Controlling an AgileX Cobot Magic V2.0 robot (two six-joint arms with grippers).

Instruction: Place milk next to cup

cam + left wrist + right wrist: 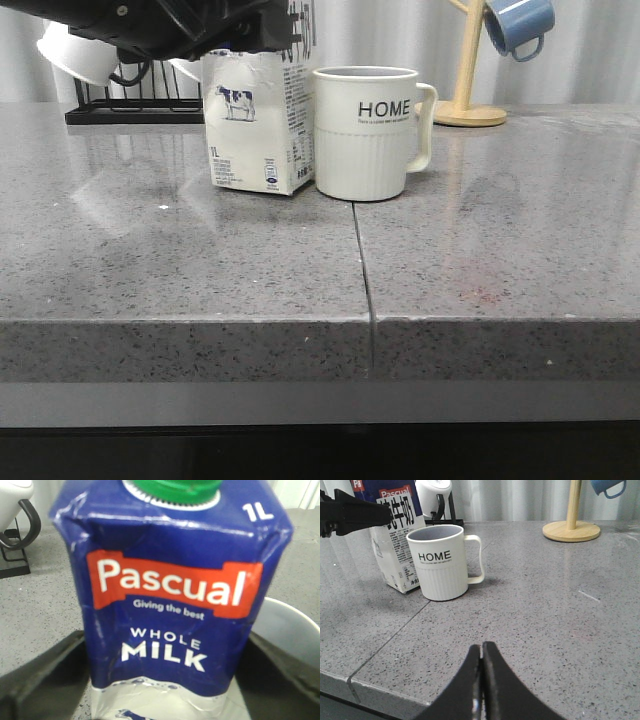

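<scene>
The milk point(250, 130), a white carton with a cow picture and a dark blue top band, stands upright on the grey counter, touching or almost touching the left side of the cup point(365, 135). The cup is a cream mug with "HOME" lettering, its handle pointing right. My left gripper point(235, 35) comes in from the upper left and is open around the milk's blue top part point(170, 605), one finger point(45, 675) on each side. The cup's rim point(287, 625) shows just behind. My right gripper point(481, 647) is shut and empty, low over the counter well in front of the cup point(442, 565) and the milk point(395, 555).
A black dish rack point(130, 108) with white mugs point(75, 50) stands behind the milk at the back left. A wooden mug tree point(470, 100) holding a blue mug point(518, 25) stands at the back right. A seam point(362, 270) runs across the counter to its front edge.
</scene>
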